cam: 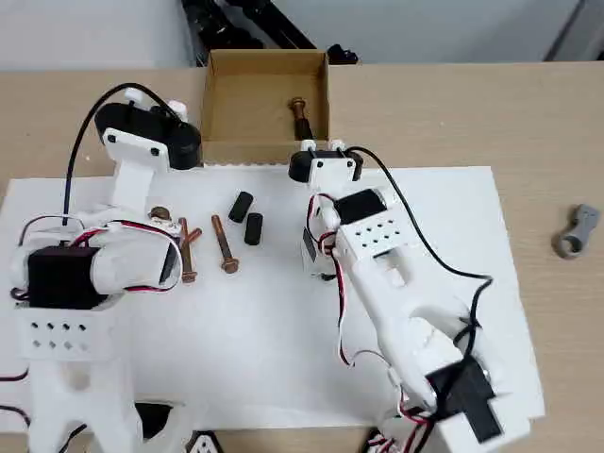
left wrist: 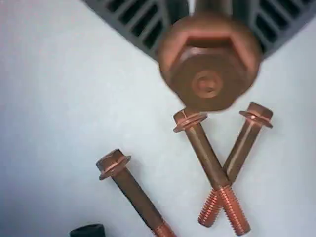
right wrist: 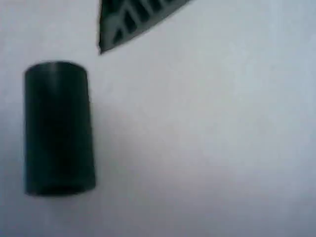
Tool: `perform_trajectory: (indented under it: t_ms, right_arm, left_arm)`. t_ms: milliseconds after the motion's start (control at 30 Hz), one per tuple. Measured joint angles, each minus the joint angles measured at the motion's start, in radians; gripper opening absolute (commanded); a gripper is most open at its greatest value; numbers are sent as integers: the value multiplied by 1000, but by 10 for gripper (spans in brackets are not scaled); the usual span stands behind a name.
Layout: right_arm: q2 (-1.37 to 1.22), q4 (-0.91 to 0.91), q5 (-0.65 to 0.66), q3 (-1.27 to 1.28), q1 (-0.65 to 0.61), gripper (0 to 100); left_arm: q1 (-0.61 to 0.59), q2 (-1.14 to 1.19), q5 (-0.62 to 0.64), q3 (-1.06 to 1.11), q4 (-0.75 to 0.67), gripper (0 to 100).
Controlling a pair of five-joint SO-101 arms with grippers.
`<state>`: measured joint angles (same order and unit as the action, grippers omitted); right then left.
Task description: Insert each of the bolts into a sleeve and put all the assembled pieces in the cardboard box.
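the left gripper [cam: 162, 225] is closed on one bolt [left wrist: 208, 64], over the white sheet [cam: 283, 321]. near it lie two crossed bolts [left wrist: 217, 168] and a single bolt [left wrist: 129, 190], then two black sleeves [cam: 253, 228]. the cardboard box [cam: 219, 104] behind holds one assembled piece [cam: 299, 111]. for the right gripper [cam: 313, 253], beside the sleeves, i cannot tell the fingers.

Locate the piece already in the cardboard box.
High view: the piece lies inside the cardboard box, by its right wall, beyond the white sheet's far edge.

Coppery metal bolt [left wrist: 207, 69], matt black sleeve [right wrist: 58, 128]
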<state>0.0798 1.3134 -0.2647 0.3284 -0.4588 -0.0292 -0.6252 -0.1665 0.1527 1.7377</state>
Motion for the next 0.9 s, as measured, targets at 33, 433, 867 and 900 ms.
perform_trajectory:
  t_ms: [33,433,867,900]
  right_arm:
    - [-17,0,0,-9,0,202]
    - [-224,-14,0,-109,-3,202]
    - [-315,-101,0,-123,-120,202]
    - [-319,-101,0,-123,-118,202]
  left_arm:
    - [0,0,0,0,0,6]
    - [2,0,0,0,0,7]
    - [2,0,0,0,0,7]
    - [2,0,0,0,0,7]
